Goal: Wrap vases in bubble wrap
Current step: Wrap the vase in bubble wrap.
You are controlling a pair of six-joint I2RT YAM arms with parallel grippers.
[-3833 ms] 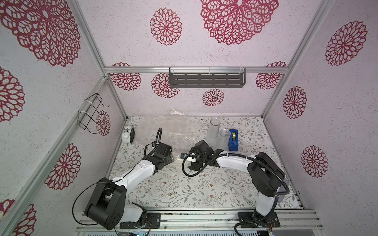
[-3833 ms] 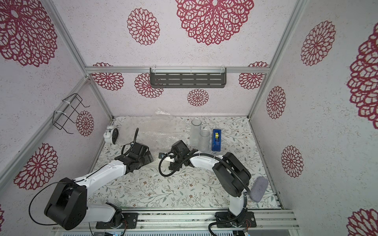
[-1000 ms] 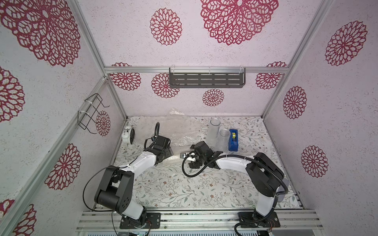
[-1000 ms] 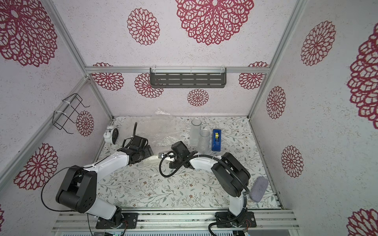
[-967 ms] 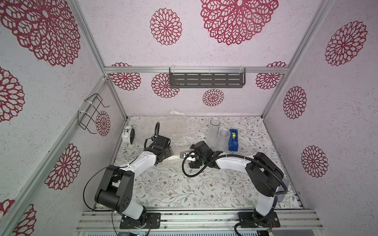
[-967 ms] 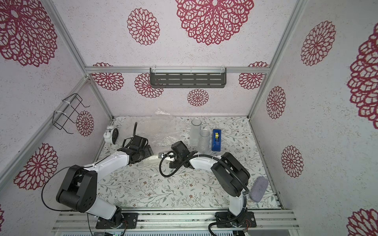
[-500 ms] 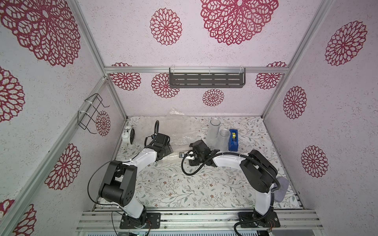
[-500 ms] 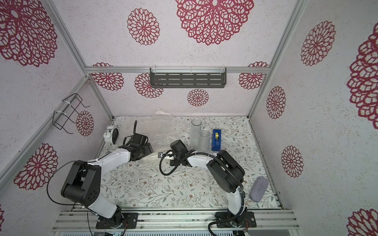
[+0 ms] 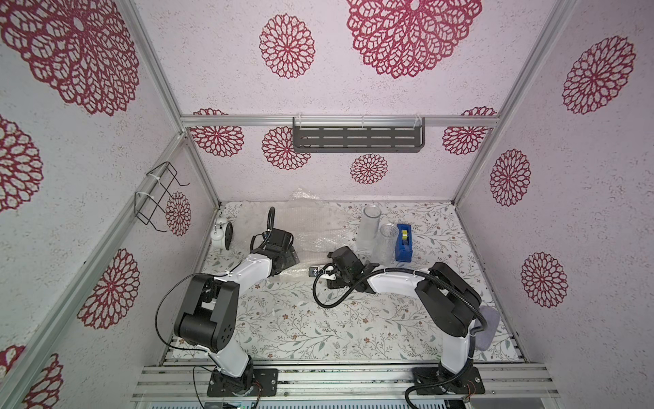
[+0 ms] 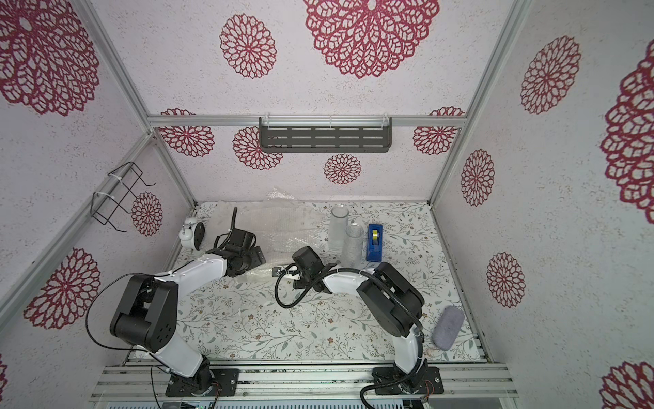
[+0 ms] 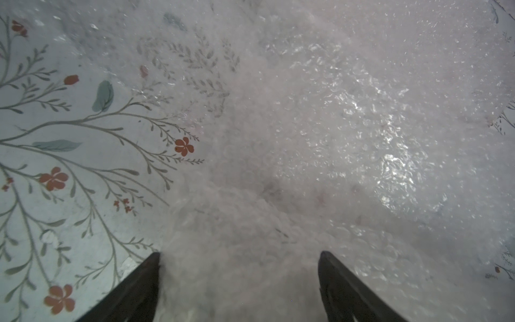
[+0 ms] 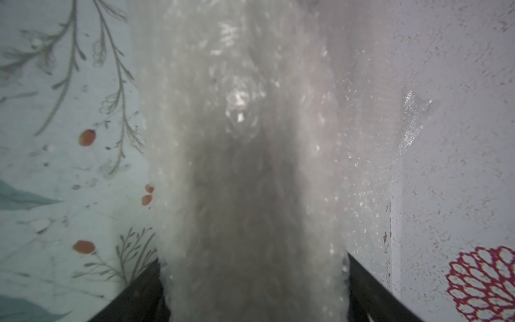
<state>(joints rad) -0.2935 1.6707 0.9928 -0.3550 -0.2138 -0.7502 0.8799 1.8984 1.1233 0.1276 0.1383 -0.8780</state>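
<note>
Right wrist view: bubble wrap (image 12: 245, 133) lies between jaws of right end effector (image 12: 253, 258).

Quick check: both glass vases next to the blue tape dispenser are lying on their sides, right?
Not lying: the frosted cylinder and the ribbed glass stand upright next to the blue tape dispenser, as both top views show.

The floral table (image 9: 318, 318) bears crinkled bubble wrap (image 9: 311, 226), a frosted glass cylinder (image 9: 368, 228), a clear ribbed glass (image 9: 387, 244), a blue tape dispenser (image 9: 403, 244), a white alarm clock (image 9: 220, 234) and a grey pouch (image 10: 447, 327).
</note>
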